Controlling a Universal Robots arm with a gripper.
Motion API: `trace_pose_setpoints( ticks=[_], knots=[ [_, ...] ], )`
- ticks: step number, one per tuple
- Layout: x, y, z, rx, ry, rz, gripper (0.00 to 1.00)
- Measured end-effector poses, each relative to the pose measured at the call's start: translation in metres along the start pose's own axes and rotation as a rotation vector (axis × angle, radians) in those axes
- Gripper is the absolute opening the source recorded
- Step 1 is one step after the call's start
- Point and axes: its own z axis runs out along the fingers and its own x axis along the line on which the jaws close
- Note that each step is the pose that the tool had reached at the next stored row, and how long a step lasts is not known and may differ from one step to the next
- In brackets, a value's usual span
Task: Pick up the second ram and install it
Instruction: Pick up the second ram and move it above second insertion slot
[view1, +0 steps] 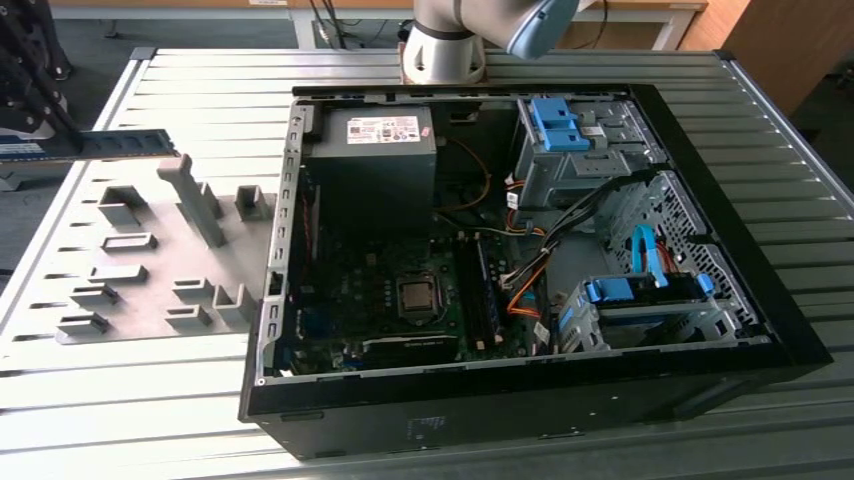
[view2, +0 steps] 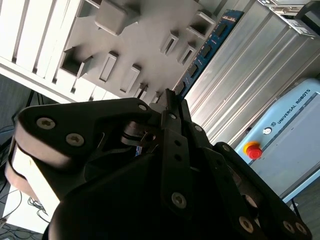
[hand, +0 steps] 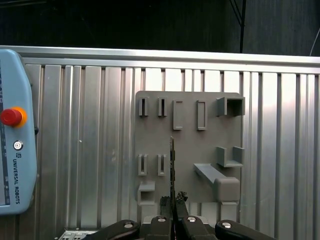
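Note:
The second ram (view1: 130, 143) is a thin blue-green stick with black chips. It hangs level above the far end of the grey holder plate (view1: 147, 250), at the exterior view's left. My gripper (view1: 60, 145) is shut on the middle of it. In the second wrist view the ram (view2: 207, 47) runs out from between the fingers (view2: 172, 107) over the plate's holder blocks. The first wrist view shows the ram (hand: 172, 162) edge-on, a thin line rising from the gripper (hand: 173, 204), with the plate (hand: 185, 150) behind it.
The open black computer case (view1: 747, 300) lies on the slatted metal table (view1: 200, 70), at the exterior view's right of the plate. Its motherboard (view1: 400, 300) has memory slots (view1: 477, 290), and the drive cages have blue latches (view1: 558, 125). The arm's base (view1: 447, 45) stands behind the case. A teach pendant (hand: 15, 140) lies beside the plate.

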Motion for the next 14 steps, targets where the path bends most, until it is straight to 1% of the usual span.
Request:
trace_pose_setpoints(
  ticks=[10, 14],
  knots=[
    [0.0001, -0.0103, 0.0000, 0.0001, -0.0001, 0.000, 0.14],
    [0.0002, -0.0169, -0.0001, 0.0001, -0.0001, 0.000, 0.14]
  ],
)
